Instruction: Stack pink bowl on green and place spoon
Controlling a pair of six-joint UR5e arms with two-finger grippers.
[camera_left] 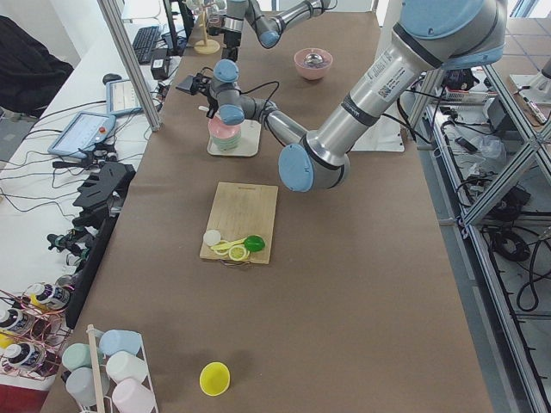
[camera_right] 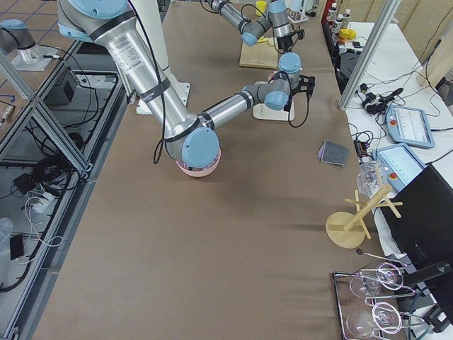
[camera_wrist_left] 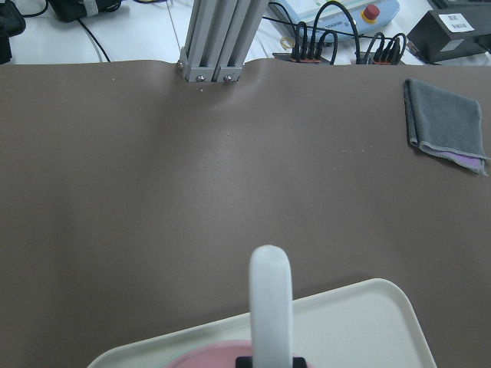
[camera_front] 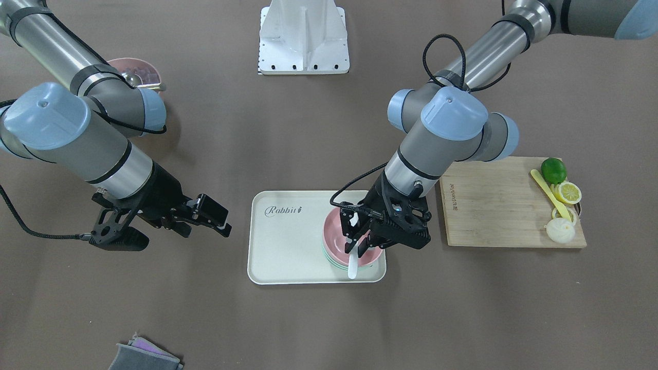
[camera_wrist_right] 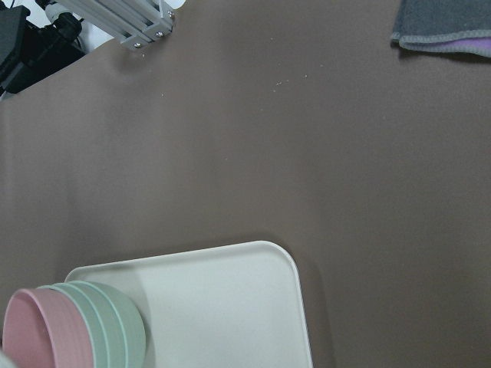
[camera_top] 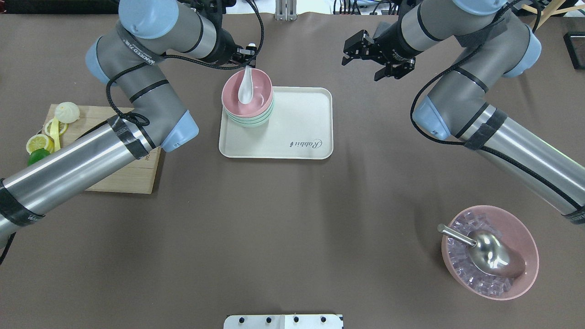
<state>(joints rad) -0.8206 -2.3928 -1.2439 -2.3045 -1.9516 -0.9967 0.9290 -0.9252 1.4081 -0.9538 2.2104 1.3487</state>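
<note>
In the front-facing view, right of centre, the left gripper (camera_front: 361,237) is clamped on the handle of the white spoon (camera_front: 353,264). The handle tip pokes past the lower rim of the pink bowl (camera_front: 336,240). That bowl sits nested on the green bowls (camera_front: 333,261), at the right end of the tray (camera_front: 280,241).

From overhead, the scoop lies inside the pink bowl, upper left of centre. At upper right, the right gripper (camera_top: 362,67) hangs with jaws apart, well off the tray.

The left wrist view shows the handle rising from the bottom edge. The right wrist view has the stack at lower left.

The side views show this too small to add anything.

The stacking looks done. To finish well, I would lower until the scoop rests on the bowl floor, then open and rise straight up (a sideways pull could drag the spoon out).
</note>
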